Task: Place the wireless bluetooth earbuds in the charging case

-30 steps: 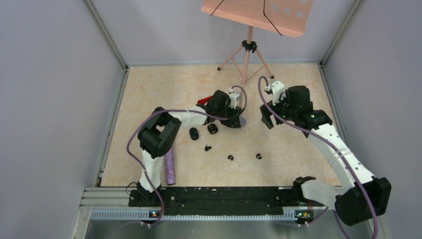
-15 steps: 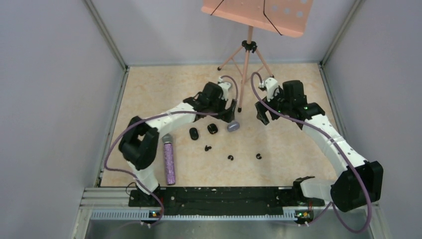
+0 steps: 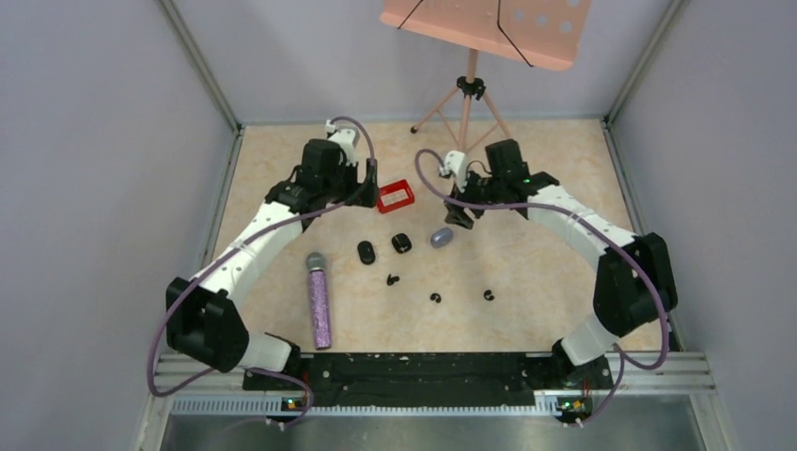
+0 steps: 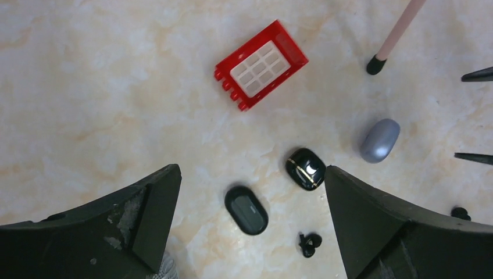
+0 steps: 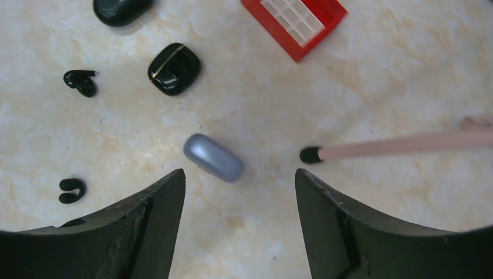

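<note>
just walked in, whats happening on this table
Two robot arms are working on getting small black earbuds into a charging case, but nothing is held yet. The right gripper hovers open over a closed silver-grey oval case. The left gripper is open too, above a matte black oval case and a glossy black case with a gold line. Three earbuds lie loose on the marbled tabletop, none in a case.
</note>
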`<state>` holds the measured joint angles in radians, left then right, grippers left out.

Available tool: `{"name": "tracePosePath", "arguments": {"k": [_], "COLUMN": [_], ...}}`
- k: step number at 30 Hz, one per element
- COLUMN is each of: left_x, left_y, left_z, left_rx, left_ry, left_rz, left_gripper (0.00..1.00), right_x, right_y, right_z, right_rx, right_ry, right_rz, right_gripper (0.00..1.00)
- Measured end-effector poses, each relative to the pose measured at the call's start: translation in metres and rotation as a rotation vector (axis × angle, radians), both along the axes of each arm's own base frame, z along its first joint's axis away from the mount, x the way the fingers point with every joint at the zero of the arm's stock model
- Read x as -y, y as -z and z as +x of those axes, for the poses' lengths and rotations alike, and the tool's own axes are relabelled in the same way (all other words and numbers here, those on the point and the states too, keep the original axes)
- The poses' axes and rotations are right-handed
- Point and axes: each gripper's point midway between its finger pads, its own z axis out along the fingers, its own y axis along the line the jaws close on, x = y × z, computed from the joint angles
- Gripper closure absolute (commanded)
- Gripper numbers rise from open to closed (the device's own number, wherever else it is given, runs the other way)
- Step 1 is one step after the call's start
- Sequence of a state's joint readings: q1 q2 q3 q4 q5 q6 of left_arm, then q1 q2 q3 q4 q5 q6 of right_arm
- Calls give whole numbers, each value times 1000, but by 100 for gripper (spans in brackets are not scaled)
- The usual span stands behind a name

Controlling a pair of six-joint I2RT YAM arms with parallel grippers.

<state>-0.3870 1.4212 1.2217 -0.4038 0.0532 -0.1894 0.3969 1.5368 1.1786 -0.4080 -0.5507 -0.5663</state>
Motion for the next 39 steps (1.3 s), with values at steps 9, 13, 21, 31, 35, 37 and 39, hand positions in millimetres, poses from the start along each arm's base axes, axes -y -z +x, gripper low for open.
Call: {"name": "tracePosePath", "arguments": {"k": [9, 13, 21, 31, 35, 37, 39], "left_x": [-83, -110, -122, -128, -127, -126, -125], "left_y": [23, 32, 30, 21, 19, 17, 17], "left_z": [-12, -15, -21, -20, -18, -17, -17], "left_rx": [-117, -156, -176, -153, -145, -141, -141], "left_ry": [-264, -370, -421, -428, -419, -414, -410], "left_rz": [-38, -131, -262, -298, -310, -314, -317], "left_gripper": [4, 10, 14, 15, 16, 16, 16], "right_x": [-91, -111, -117, -123, -128, -131, -134], "right_y": [45, 62, 93, 114, 118, 118, 118], "right_z": [7, 15, 17, -1, -15, -20, -23], "right_rx": [91, 115, 141, 171, 154, 148, 146], "right_ry": [-342, -399, -463, -560, -598, -610, -618], "right_rz": [-100, -131, -218, -284, -288, -285, -281], "right_gripper": [33, 33, 34, 34, 34, 35, 35]}}
